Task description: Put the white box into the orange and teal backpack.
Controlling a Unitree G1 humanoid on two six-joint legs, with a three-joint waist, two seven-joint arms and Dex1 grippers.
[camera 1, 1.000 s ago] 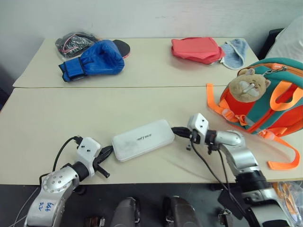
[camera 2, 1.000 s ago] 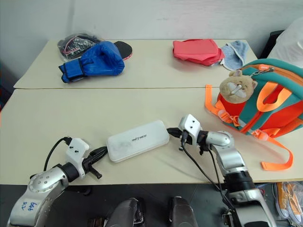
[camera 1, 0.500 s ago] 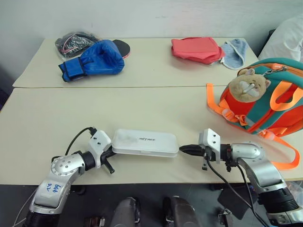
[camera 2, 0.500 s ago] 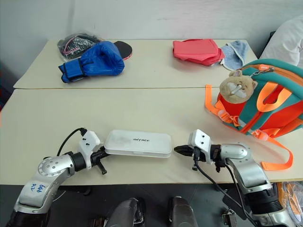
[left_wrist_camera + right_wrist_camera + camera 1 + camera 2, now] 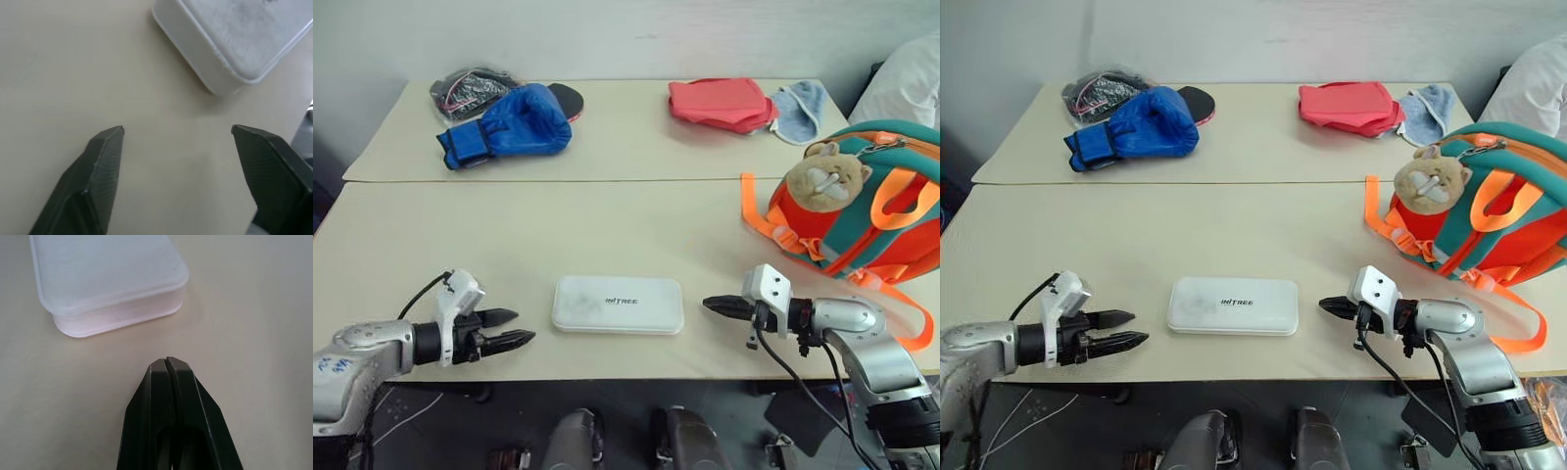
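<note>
The white box lies flat on the near table, lettering up, between my two grippers and touched by neither. My left gripper is open, a short gap to the box's left, pointing at it; the left wrist view shows its fingers spread wide with the white box corner beyond them. My right gripper is shut and empty, just right of the box; its closed fingertips stop short of the white box. The orange and teal backpack, with a tan plush toy, stands at the table's right edge.
On the far table lie a blue boxing glove, a dark bundle of cables, a folded red-pink cloth and a light blue cloth. Orange straps trail off the backpack near my right arm.
The box, held between both grippers earlier, now lies flat on the table. My left gripper has opened and drawn back to the left; the right has also pulled slightly away.
</note>
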